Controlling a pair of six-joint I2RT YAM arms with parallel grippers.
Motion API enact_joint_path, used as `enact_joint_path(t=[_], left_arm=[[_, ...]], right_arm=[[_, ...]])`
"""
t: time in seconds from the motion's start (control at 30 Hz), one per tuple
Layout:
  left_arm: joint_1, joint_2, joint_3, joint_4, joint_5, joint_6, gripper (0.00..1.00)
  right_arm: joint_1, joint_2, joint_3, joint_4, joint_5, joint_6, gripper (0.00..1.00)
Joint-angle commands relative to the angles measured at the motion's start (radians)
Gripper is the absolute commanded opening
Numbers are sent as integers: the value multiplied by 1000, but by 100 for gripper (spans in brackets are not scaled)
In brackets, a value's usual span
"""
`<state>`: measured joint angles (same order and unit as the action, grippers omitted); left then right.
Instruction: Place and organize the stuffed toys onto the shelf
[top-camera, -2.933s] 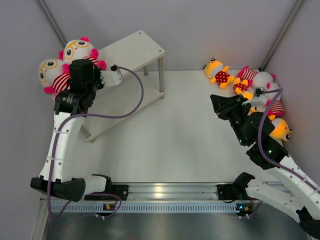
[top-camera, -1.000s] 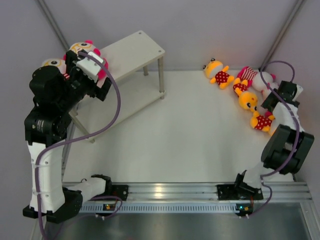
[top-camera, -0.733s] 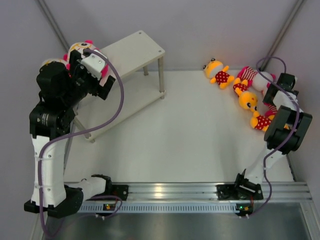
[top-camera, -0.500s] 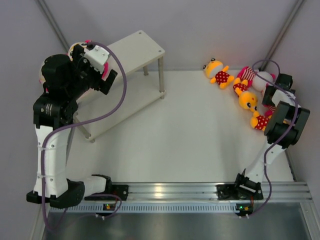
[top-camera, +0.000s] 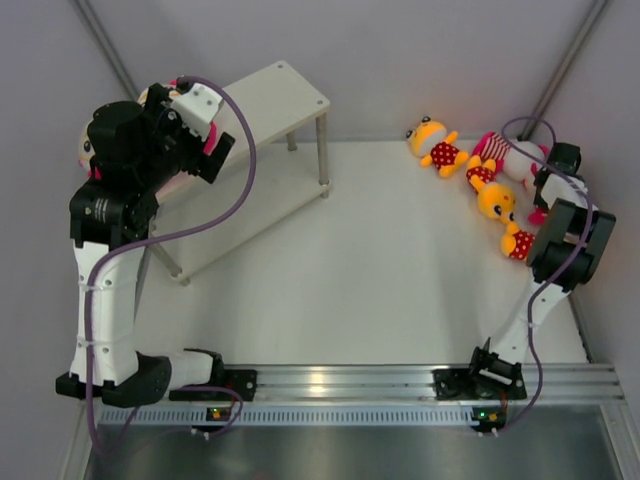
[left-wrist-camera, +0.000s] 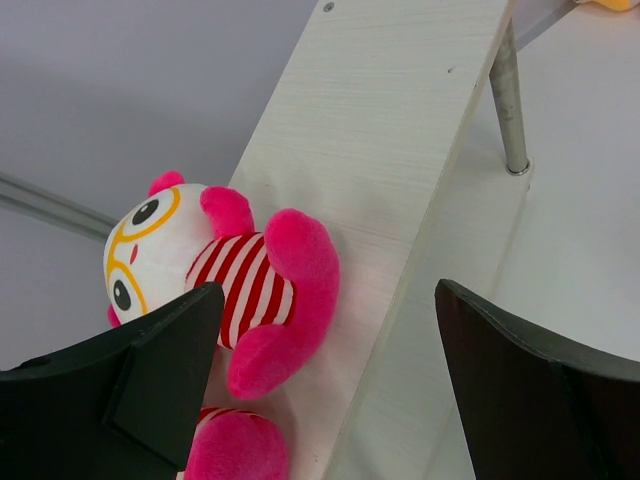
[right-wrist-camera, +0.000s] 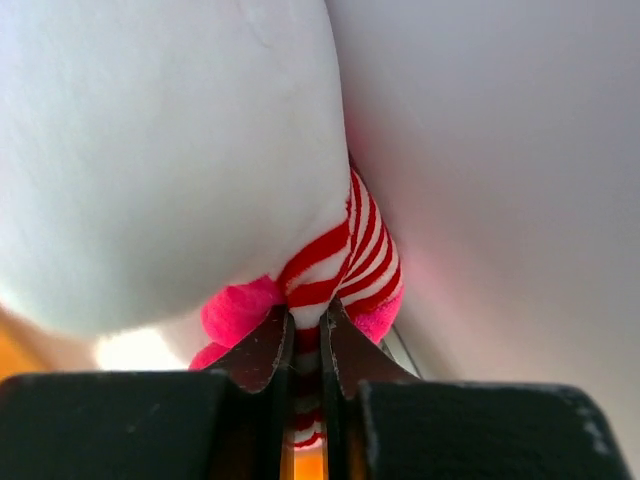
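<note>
A stuffed toy (left-wrist-camera: 215, 275) with a white head, yellow glasses and a striped shirt lies on the shelf (left-wrist-camera: 400, 130) top board. The pink limb of a second toy (left-wrist-camera: 235, 450) shows below it. My left gripper (left-wrist-camera: 328, 300) hangs open above them, touching neither. In the top view the left arm hides most of both toys at the left end of the shelf (top-camera: 265, 95). My right gripper (right-wrist-camera: 308, 318) is shut on the striped shirt of a large stuffed toy (right-wrist-camera: 170, 150) by the right wall. That right gripper (top-camera: 547, 190) sits beside the toy pile.
On the table at the back right lie a yellow toy (top-camera: 435, 143), a striped toy (top-camera: 505, 152) and two more yellow toys (top-camera: 492, 197) (top-camera: 518, 240). The shelf's lower board (top-camera: 240, 210) and silver legs (top-camera: 322, 150) stand near the left arm. The right wall is close to the right arm.
My right gripper has shut on the striped shirt of a large toy. The left arm has shifted back a little over the shelf's left end, its jaws now open.
</note>
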<state>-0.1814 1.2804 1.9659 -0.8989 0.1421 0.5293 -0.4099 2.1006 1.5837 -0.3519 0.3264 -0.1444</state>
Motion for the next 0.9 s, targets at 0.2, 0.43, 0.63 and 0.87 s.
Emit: enact_joint_path(t=[0.2, 0.43, 0.63, 0.87], left_arm=[[2, -56, 13, 0, 115, 18, 87], [-6, -102, -19, -21, 226, 54, 86], [-12, -151, -110, -32, 274, 144, 94], [-10, -219, -162, -31, 358, 205, 96]], right_arm=[[85, -667, 46, -9, -137, 403, 0], [336, -939, -60, 117, -404, 682, 0], [718, -815, -91, 517, -805, 1006, 0], [1008, -497, 31, 954, -1048, 1299, 0]])
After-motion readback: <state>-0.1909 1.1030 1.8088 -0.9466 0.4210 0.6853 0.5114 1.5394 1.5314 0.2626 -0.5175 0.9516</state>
